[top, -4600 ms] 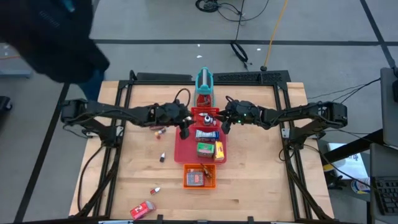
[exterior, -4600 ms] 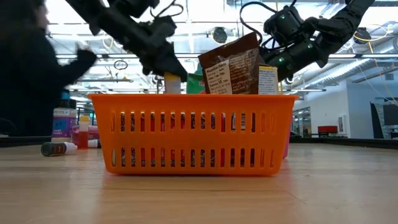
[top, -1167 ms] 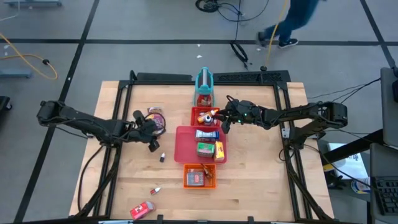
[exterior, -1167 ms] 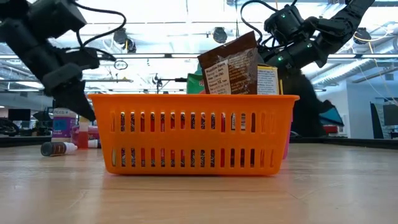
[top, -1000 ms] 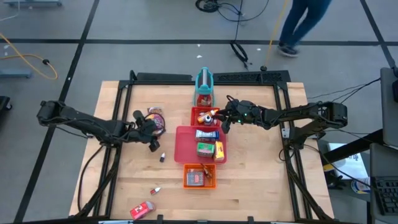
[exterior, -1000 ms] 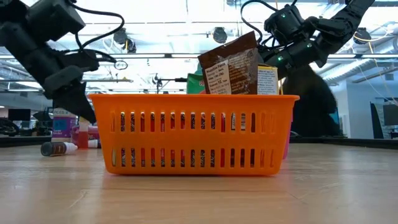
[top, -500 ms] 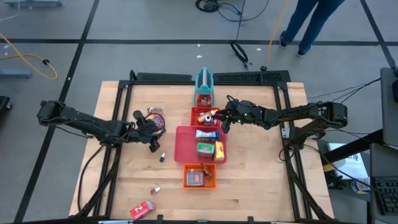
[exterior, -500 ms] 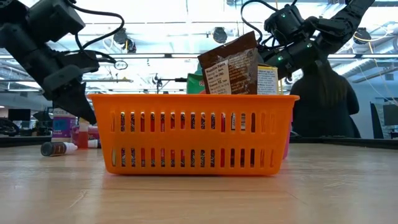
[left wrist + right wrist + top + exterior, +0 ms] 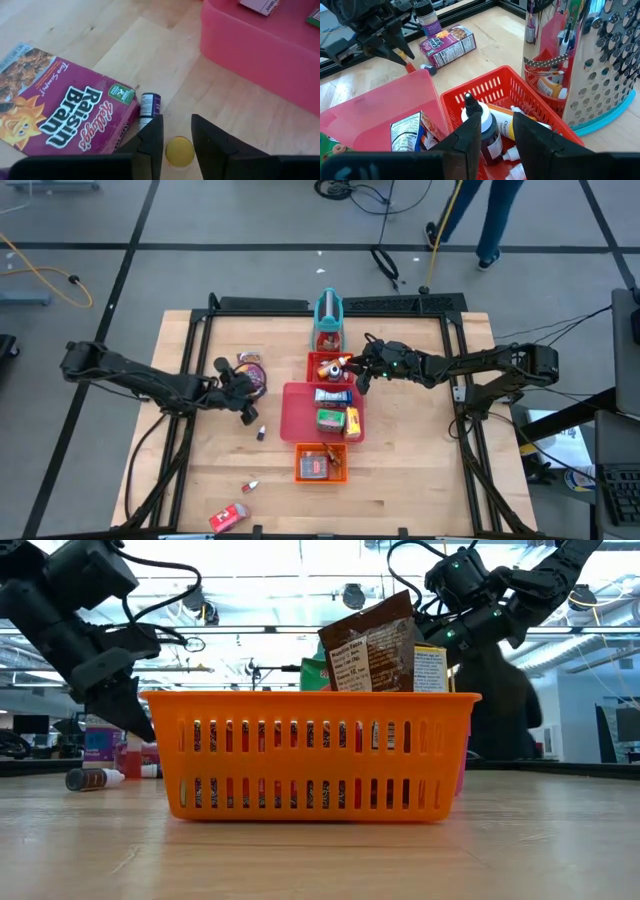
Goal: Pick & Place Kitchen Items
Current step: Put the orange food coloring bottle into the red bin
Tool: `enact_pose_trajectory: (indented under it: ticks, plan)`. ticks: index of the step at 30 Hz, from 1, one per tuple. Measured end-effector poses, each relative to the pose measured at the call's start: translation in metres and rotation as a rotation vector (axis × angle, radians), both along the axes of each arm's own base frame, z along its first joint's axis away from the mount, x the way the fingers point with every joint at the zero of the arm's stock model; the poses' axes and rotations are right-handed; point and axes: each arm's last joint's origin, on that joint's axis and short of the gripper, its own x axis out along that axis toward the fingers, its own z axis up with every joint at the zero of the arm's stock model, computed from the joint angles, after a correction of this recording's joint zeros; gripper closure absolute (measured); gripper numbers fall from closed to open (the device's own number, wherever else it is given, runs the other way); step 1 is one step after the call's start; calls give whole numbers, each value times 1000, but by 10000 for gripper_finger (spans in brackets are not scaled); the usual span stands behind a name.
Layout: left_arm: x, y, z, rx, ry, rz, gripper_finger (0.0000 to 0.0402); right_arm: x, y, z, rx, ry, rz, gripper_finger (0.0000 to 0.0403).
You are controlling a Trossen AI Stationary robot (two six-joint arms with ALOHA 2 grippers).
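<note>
My left gripper (image 9: 248, 413) (image 9: 177, 135) is low over the table, left of the red tray (image 9: 300, 420). It is open, with a finger on each side of the yellow cap (image 9: 180, 151) of a small red bottle (image 9: 409, 66) that stands on the table. Close by lie the pink-purple Raisin Bran box (image 9: 60, 115) and a tiny purple-labelled bottle (image 9: 148, 106). My right gripper (image 9: 358, 383) (image 9: 455, 645) is open and raised over the right edge of the small red basket (image 9: 485, 87). A dark bottle (image 9: 487, 135) rests in that basket. My left gripper comes down from above over the small bottle's yellow cap (image 9: 180, 151), which fills the gap between the fingers. I cannot tell whether the fingers touch it. The bottle stands upright on the table.
The red tray holds several boxes (image 9: 330, 412). The orange basket (image 9: 321, 464) with a brown packet (image 9: 370, 650) sits nearer. The teal stand with a metal grater (image 9: 600, 60) is at the far edge. Two tiny bottles (image 9: 261, 432) (image 9: 248, 485) and a red box (image 9: 229, 517) lie on the near left. A person (image 9: 490, 210) walks beyond the table.
My right arm has kept still over the last second. Earlier, my left arm swung from the red tray toward the table's left and came down by the Raisin Bran box. A person has walked past beyond the far edge.
</note>
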Motion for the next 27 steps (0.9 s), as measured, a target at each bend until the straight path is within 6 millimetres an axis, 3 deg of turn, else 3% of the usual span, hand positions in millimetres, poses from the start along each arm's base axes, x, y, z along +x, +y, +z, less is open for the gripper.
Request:
enact_pose_trajectory:
  ticks: [3,7,18,27]
  plan:
    - [3,0,-4,2,19,5,314,0,0,0,0,0,0,298]
    - [6,-1,-7,7,19,3,357,0,0,0,0,0,0,298]
    - [10,-2,-3,-26,-30,-30,357,0,0,0,1,0,0,298]
    - [28,-5,27,9,-104,-88,357,0,0,0,1,1,1,298]
